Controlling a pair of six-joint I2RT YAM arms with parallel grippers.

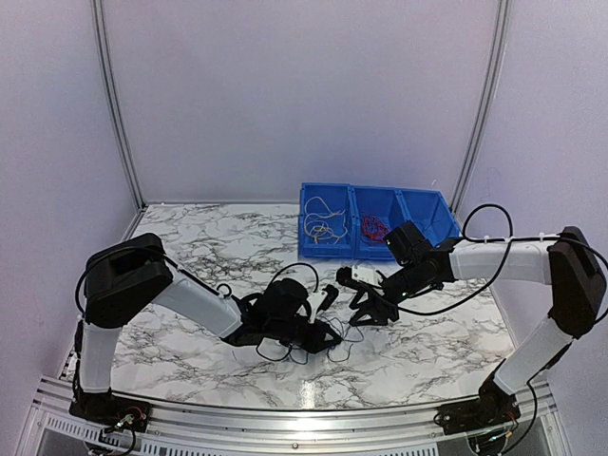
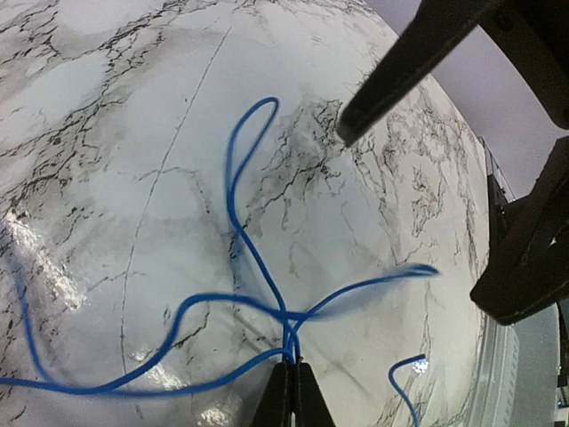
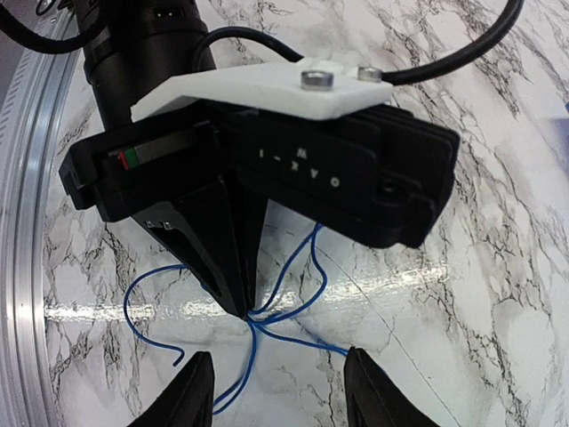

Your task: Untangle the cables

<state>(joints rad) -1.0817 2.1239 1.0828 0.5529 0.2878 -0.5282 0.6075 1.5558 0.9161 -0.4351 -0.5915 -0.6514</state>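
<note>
Two grippers meet near mid-table, tips close together but not touching. L gripper [image 3: 249, 308]: matte black plastic, wedge-shaped fingers pressed flat together w/ no gap, pinching the blue wire [image 2: 228, 178] right at the tips. The wire is very thin, smooth and glossy. From the pinch it fans out in loose loops and curls lying on the table [image 1: 190, 237], w/ one free end lifted and blurred in the L wrist view.

R gripper [image 3: 280, 391]: black tapered fingers held moderately apart, nothing btwn them. They sit either side of the wire strands just short of the L pinch point. One strand runs up to the inner side of one finger; contact can't be told.

Rest of the cables sit in the blue bins [image 1: 375, 188], a hard plastic row of three compartments at the rear edge. The yellow-white wires [image 1: 323, 226] are a loose tangle in the left compartment, and the red wires [image 1: 372, 226] are a tighter clump in the middle one.

Tabletop is a smooth white marble-pattern sheet w/ grey veins and some glare. Open surface lies behind the L arm and btwn the grippers and the bins. A ribbed metal rail [image 1: 285, 418] runs along the near edge, and white wall panels close in the sides and back.
</note>
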